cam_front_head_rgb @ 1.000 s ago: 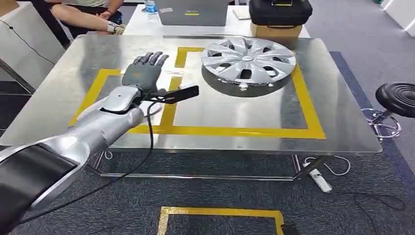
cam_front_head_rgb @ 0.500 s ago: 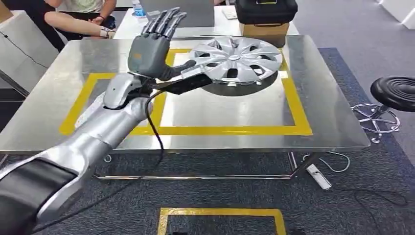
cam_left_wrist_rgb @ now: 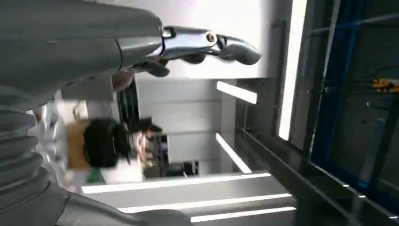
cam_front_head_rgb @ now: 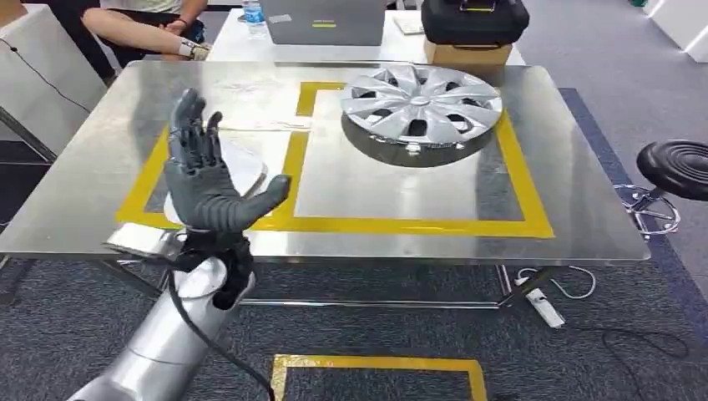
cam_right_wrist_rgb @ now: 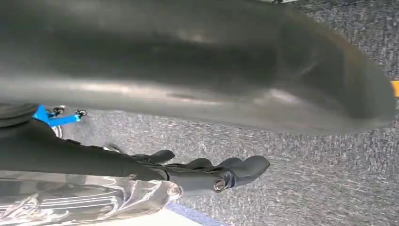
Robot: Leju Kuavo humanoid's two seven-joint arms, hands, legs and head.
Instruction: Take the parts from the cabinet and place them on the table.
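Here, the left hand (cam_front_head_rgb: 210, 185) is raised in front of the near edge of the steel counter (cam_front_head_rgb: 576, 213), palm facing right, fingers spread and extended upward, thumb out to the side; it holds nothing. In the left wrist view the same hand (cam_left_wrist_rgb: 141, 42) shows extended fingers (cam_left_wrist_rgb: 235, 47) against a ceiling with strip lights, with nothing in its grasp. The silver wheel cover (cam_front_head_rgb: 422, 104) lies flat on the counter inside the far right portion of the yellow tape rectangle (cam_front_head_rgb: 417, 224), well apart from the left hand. A flat silvery piece lies on the counter directly behind the raised hand and is largely hidden by it; its type cannot be determined. In the right wrist view the right hand (cam_right_wrist_rgb: 207, 172) hangs over grey carpet (cam_right_wrist_rgb: 329, 179), its dark fingers lying close together and gently bent; it holds nothing. Beyond the counter stand a grey laptop (cam_front_head_rgb: 324, 21), a black case (cam_front_head_rgb: 474, 18) on a cardboard box (cam_front_head_rgb: 467, 52), and a water bottle (cam_front_head_rgb: 256, 14). A person's forearm (cam_front_head_rgb: 138, 32) rests at the far left. A black stool (cam_front_head_rgb: 678, 167) stands to the right of the counter.
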